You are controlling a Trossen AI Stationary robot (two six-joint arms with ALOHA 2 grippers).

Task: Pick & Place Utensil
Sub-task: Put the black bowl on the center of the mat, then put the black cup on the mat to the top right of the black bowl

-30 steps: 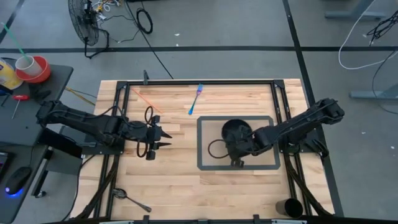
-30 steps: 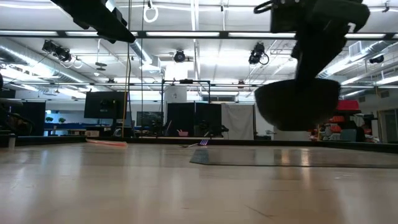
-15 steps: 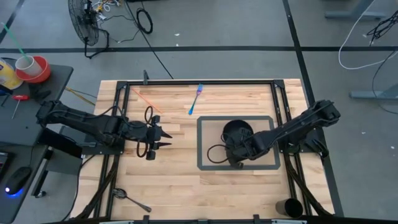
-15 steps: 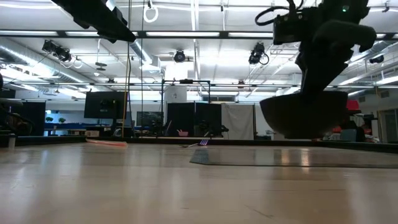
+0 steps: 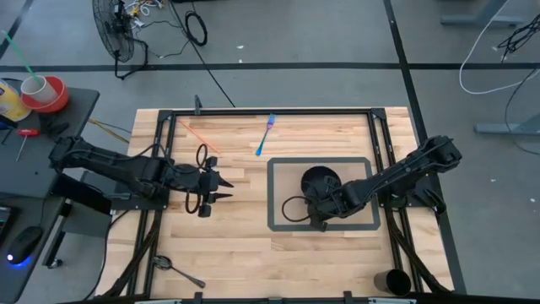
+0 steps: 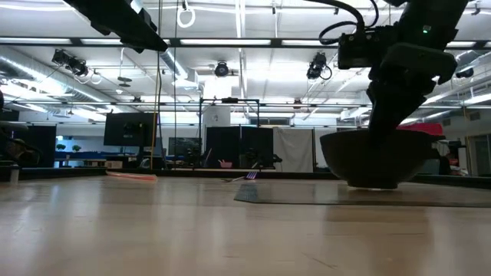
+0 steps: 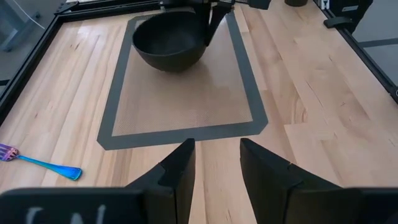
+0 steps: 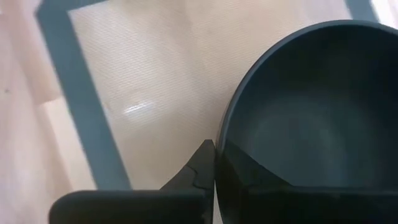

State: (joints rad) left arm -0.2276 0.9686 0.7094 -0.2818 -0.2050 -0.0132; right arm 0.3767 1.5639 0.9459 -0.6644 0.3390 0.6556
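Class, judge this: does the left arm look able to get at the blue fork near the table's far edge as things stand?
Probably yes. The left gripper hovers open and empty, and bare wood lies between it and the blue fork; the right gripper is busy on the black bowl.

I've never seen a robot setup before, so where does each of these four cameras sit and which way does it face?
High view: overhead, looking straight down at the table; both arms show.
Low view: at tabletop height, facing the room; the right gripper holds the black bowl.
Left wrist view: on the left arm, past its open left gripper toward the mat.
Right wrist view: on the right arm, looking into the bowl.
All four share the bowl.
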